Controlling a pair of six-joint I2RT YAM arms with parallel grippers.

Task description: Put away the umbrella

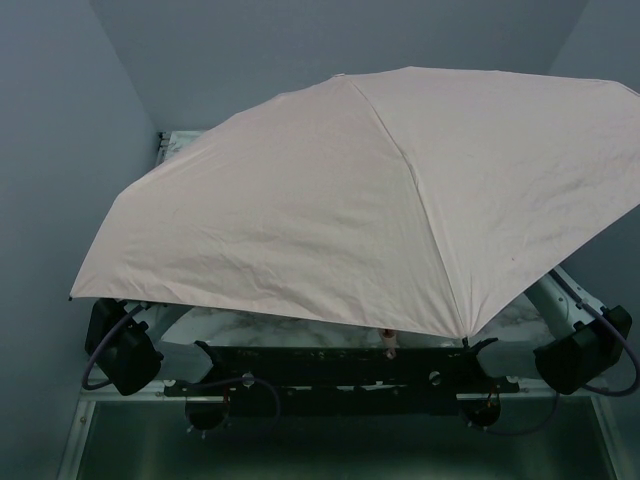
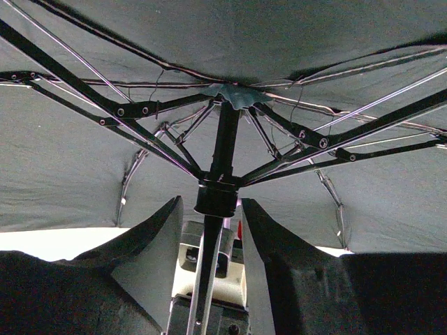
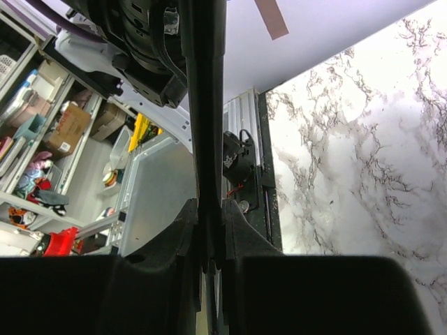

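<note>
Top view, 8 o'clock: we see the left arm sticking out from under the canopy. Its gripper is hidden there.

The left wrist view covers it. The left gripper is released, jaws apart and straddling the shaft with a gap on both sides. Its fingers end just below the runner; we cannot tell whether the tips touch it. The runner sits high, near the hub. The ribs fan out from 9 to 3 o'clock under spread fabric.

Centre, top view: the umbrella is fully open, crown near 12 o'clock. It hides nearly all of the table; only a marble strip shows at 6 o'clock under the near edge. A small pink-red piece hangs by that edge, too small for us to identify. The base bar runs below it.

Right wrist view: the right gripper is clenched on the shaft, which runs from 6 to 12 o'clock. Its fingers press in from both sides. A black housing with a purple cable sits against the shaft at 11 o'clock. There are cluttered shelves at 9 o'clock and marble table at 3 o'clock.

Top view, 4 o'clock: the right arm shows below the canopy edge, with its gripper hidden.
</note>
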